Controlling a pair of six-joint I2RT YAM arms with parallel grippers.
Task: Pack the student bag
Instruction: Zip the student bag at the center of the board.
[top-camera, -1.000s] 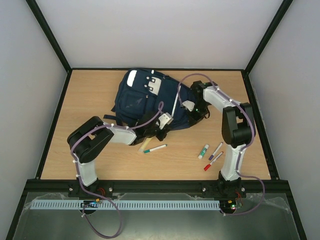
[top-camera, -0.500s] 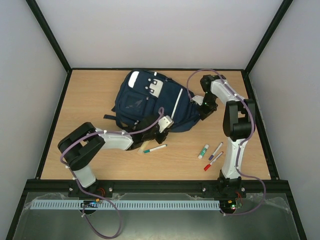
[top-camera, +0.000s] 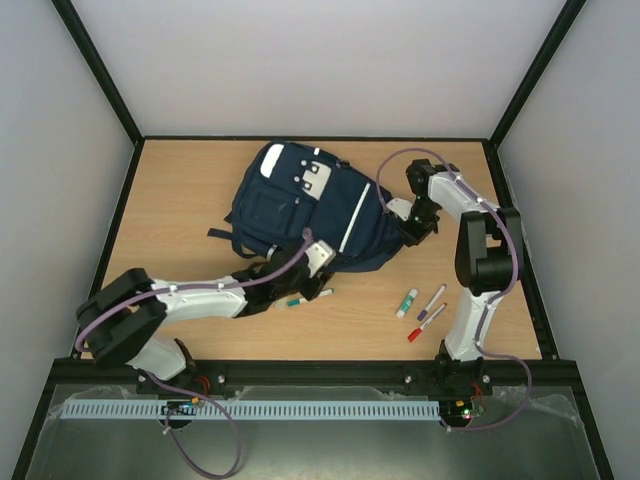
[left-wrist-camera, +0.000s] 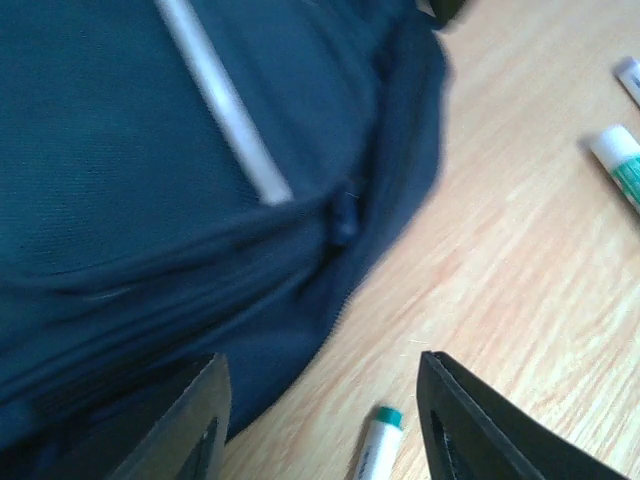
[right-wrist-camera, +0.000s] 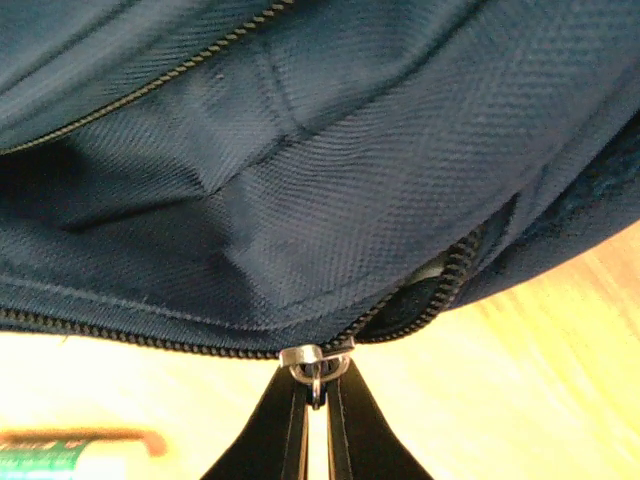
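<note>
Student bag (top-camera: 300, 210) zipper step, I reckon: right end effector (right-wrist-camera: 316, 388) pinched on zipper pull (right-wrist-camera: 314, 360), left end effector (left-wrist-camera: 322, 385) parted, empty. Next needs steady tug along track.

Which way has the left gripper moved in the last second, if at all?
Yes. Top view: the left gripper has drawn back from the student bag, toward the green marker and the near edge of the table.
</note>
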